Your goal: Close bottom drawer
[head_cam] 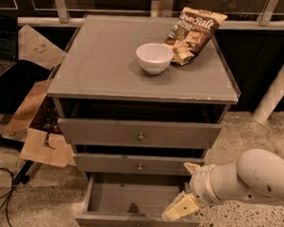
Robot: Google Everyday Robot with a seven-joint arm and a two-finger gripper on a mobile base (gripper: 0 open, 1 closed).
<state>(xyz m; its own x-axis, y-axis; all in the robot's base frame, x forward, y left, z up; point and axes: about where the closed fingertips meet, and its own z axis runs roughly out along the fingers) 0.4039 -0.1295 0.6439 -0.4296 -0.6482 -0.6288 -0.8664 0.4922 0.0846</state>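
The bottom drawer (127,221) of the grey cabinet is pulled far out. Its slim front panel sits at the bottom edge of the camera view, and its inside looks empty. My gripper (186,188) hangs over the drawer's right side, just behind the front panel. Its two cream fingers are spread apart, one up near the middle drawer (138,165) and one low near the bottom drawer's front. It holds nothing. The white arm reaches in from the right.
The top drawer (140,133) and middle drawer stand slightly out. A white bowl (154,58) and a chip bag (194,34) rest on the cabinet top (97,60). Cardboard (42,148) and cables lie on the floor at left. A white post (277,89) stands at right.
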